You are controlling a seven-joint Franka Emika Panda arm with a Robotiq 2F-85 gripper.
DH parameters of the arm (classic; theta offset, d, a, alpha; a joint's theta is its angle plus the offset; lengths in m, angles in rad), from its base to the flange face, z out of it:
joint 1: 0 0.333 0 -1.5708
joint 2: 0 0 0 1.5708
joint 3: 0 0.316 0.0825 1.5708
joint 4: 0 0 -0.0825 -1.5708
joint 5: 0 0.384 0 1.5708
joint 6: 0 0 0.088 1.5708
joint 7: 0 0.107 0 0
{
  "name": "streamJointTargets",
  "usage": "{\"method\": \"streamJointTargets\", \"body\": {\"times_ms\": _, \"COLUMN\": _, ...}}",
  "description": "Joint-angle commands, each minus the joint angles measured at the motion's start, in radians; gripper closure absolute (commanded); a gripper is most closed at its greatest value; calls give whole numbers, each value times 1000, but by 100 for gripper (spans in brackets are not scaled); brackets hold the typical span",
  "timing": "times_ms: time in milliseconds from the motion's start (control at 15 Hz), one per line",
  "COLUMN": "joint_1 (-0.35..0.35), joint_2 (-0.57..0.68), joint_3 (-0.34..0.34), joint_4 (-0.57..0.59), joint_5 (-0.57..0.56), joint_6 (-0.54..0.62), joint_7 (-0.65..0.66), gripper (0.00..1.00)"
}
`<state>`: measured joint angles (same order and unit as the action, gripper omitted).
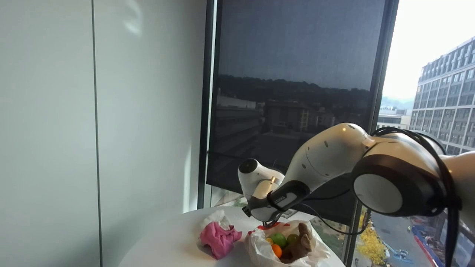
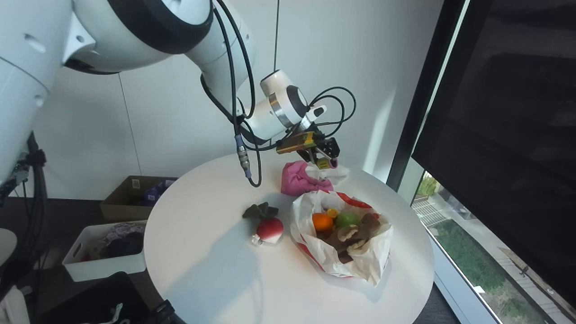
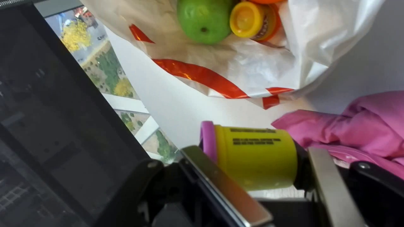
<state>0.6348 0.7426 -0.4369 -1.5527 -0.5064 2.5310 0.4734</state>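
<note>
At the lower left of an exterior view, a white bin (image 2: 108,268) sits on the floor with a cardboard box (image 2: 119,210) just beyond it. Rightward comes the round white table (image 2: 202,211), where, slightly left of the frame's centre and below it, lies a red-and-white thing (image 2: 270,228) with dark leaves (rather like a radish). A bunched pink cloth (image 2: 297,180) lies near the middle of the frame. Just right of it and a little higher, the gripper (image 3: 255,153) pinches a yellow tub (image 2: 323,163) end to end; the wrist view has the tub sideways at lower centre, its purple lid (image 3: 209,142) against the finger at picture left and its base against the finger at picture right. Whether the tub touches the cloth is hard to tell. Right of centre, an open-topped white bag (image 2: 375,258) with red markings holds, left to right, an orange (image 2: 322,222), a small yellow-lidded pot (image 2: 332,213), a green apple (image 2: 347,219) and a brown thing (image 2: 369,224). A dark window shade (image 2: 508,117) fills the upper right corner.
</note>
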Motion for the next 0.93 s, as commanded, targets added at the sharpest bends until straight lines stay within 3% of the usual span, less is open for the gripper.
{"method": "streamJointTargets", "body": {"times_ms": 0, "joint_1": -26, "joint_2": -62, "joint_3": -12, "joint_4": -115, "joint_5": -82, "joint_6": -65, "joint_7": 115, "gripper": 70}}
{"method": "streamJointTargets", "body": {"times_ms": 533, "joint_1": -177, "joint_2": -5, "joint_3": 55, "joint_4": -189, "joint_5": -189, "joint_6": -29, "joint_7": 264, "gripper": 70}}
{"method": "streamJointTargets", "body": {"times_ms": 867, "joint_1": -242, "joint_2": 28, "joint_3": 96, "joint_4": -191, "joint_5": -214, "joint_6": 63, "joint_7": 315, "gripper": 70}}
